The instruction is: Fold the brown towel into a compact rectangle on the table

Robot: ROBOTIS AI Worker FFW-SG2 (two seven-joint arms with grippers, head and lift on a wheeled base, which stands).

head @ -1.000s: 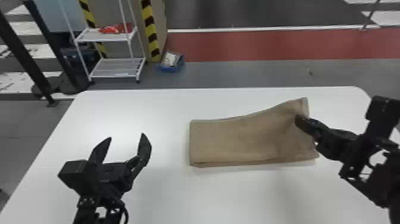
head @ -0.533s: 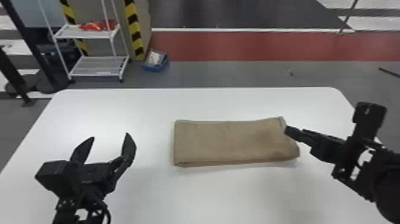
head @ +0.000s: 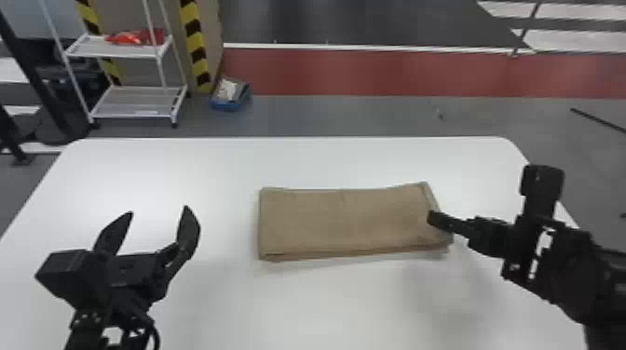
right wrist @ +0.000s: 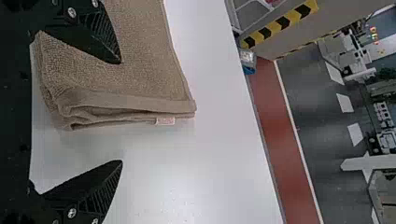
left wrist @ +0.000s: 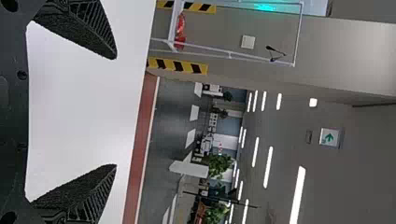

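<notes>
Towel (head: 340, 221) partly beneath right hand (head: 440, 219)

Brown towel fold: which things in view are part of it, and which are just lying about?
Job:
- brown towel
- table
- left gripper
- right gripper

Lying about:
- white rack
- red item on its shelf
- blue box on the floor

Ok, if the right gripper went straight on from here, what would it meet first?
Probably the brown towel: the right gripper points in across its right end. Height is hard to judge, so it might pass above.
</notes>
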